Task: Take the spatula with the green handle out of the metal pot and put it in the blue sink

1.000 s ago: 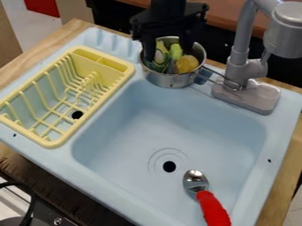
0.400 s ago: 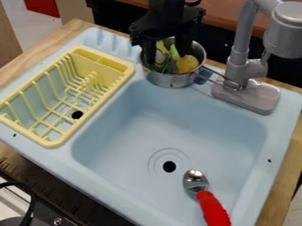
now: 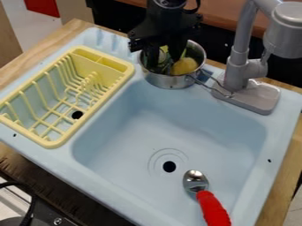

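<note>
Camera view: a wooden surface (image 3: 36,55) framed a pale blue toy sink (image 3: 168,114), its basin wide and shallow-looking. A grey faucet (image 3: 238,66) rose from the back right corner, and a yellow dish rack (image 3: 106,69) sat along the left side. Between them, on the sink's back ledge, stood a small metal saucepan (image 3: 169,81), upright, its wire handle (image 3: 205,84) reaching over to the faucet's base. A spoon (image 3: 213,209) with a red grip lay in the basin, its bowl near the drain (image 3: 169,166).

The black gripper (image 3: 164,59) hung down into the saucepan, among green toy vegetables (image 3: 163,56), with a rounded yellow piece (image 3: 185,66) just beside it on the right. I could not tell how far the jaws were open, or whether they had hold of anything; the dark tips were lost among the greens.

Crowding looked the chief risk. A grip closed on two pieces at once could have let one slip out, and a jaw pressed against the rim could have tipped or dragged the saucepan. Its handle, so close to the faucet, might then have snagged; a tilt forward could have spilled the vegetables into the basin.
</note>
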`<state>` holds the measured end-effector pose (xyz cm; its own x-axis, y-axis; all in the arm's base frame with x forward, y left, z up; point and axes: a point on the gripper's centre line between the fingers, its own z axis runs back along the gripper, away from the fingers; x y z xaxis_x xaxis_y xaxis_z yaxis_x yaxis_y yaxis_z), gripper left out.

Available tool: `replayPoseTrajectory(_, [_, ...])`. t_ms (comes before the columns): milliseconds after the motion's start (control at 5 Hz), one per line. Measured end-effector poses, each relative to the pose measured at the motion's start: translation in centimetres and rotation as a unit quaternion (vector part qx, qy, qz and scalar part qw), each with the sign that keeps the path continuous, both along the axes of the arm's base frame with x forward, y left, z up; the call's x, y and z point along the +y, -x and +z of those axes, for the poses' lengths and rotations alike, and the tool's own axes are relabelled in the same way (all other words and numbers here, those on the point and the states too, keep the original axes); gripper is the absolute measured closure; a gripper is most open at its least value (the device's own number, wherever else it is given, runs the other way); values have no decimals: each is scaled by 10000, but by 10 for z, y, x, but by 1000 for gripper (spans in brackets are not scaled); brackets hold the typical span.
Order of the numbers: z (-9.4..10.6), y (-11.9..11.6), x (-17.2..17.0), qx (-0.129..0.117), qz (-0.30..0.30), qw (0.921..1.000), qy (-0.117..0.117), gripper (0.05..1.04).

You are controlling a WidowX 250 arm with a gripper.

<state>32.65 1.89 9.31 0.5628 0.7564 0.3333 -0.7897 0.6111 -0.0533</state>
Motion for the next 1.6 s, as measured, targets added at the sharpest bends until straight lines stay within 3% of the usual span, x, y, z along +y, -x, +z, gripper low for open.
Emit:
replayPoseTrajectory(200, [-3,-1,0,-76,46,9999,-69,622])
replayPoseTrajectory(400, [-4,-2,0,-111,85,9999,-92,867])
replayPoseTrajectory(600, [-3,-3,-1,-15,108,9999,-67,1008])
replayPoseTrajectory(1200, [1,3,2,255,263,9993,-48,1031])
replayPoseTrajectory(1600, [11,-6,4,148,186,9997,54,1031])
